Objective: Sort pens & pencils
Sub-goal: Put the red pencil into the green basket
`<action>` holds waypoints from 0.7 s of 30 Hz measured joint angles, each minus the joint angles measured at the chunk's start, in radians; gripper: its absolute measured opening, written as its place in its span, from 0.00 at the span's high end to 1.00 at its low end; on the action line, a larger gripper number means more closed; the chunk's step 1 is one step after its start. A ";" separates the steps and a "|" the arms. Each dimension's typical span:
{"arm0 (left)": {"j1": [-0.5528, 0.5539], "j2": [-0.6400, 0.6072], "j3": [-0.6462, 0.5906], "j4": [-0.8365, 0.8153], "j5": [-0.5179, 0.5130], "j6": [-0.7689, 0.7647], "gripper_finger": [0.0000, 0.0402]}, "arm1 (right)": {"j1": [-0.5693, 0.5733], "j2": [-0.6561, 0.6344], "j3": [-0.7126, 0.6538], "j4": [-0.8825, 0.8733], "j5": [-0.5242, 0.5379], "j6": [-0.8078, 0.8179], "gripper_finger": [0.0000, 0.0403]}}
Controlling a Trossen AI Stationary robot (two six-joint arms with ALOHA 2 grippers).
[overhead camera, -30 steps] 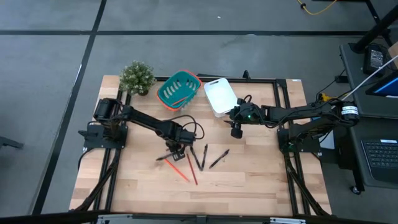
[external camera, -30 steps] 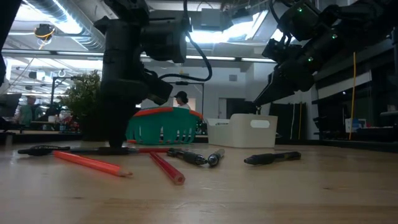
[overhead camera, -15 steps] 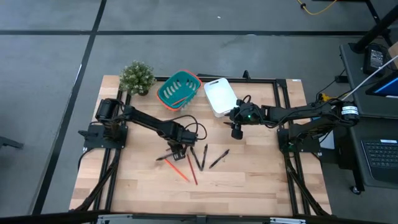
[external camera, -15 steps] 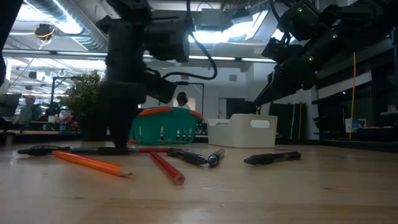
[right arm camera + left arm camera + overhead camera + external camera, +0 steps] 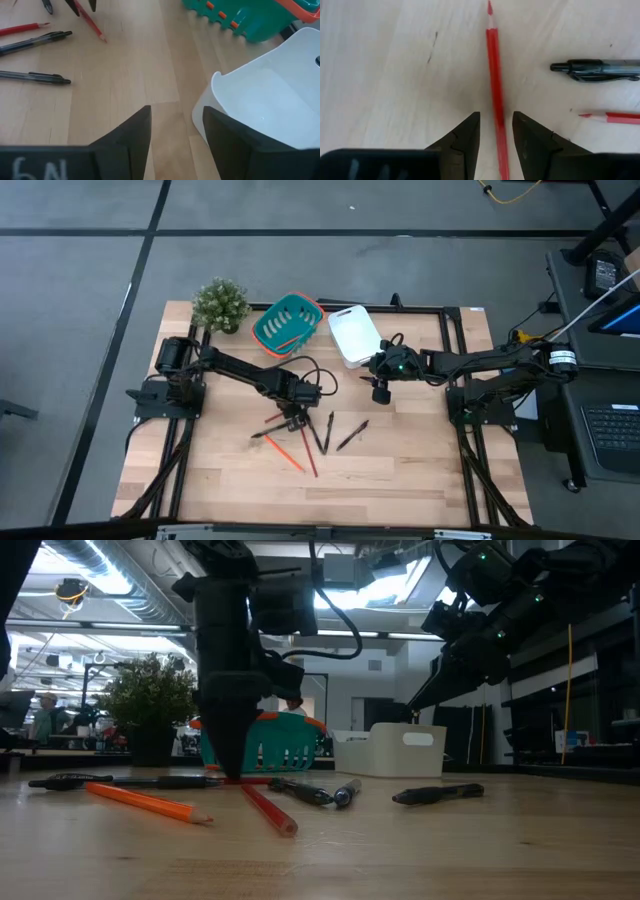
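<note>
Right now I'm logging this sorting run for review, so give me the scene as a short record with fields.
left gripper: open, low over the table, fingers either side of a red pencil, not closed on it
right gripper: open, empty, beside the white bin
pens: lying loose on the table
other pencils: lying loose on the table
teal basket: at the table's far side, beside the white bin

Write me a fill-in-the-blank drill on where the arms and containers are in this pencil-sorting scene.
1. The left gripper has its jaws on either side of a ____ pencil.
2. The right gripper hangs beside the ____ bin.
3. The basket next to that bin is ____ in colour.

Missing words: red; white; green
</note>
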 joint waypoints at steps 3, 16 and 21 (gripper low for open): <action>0.003 0.000 0.000 -0.002 0.030 -0.003 0.73 | 0.000 0.000 0.000 0.000 0.000 -0.001 0.55; 0.011 -0.004 -0.010 -0.060 0.092 -0.073 0.73 | 0.000 0.000 0.000 -0.002 0.000 -0.003 0.55; 0.013 -0.008 -0.040 -0.040 0.146 -0.081 0.73 | 0.000 0.000 0.000 -0.002 0.000 -0.003 0.55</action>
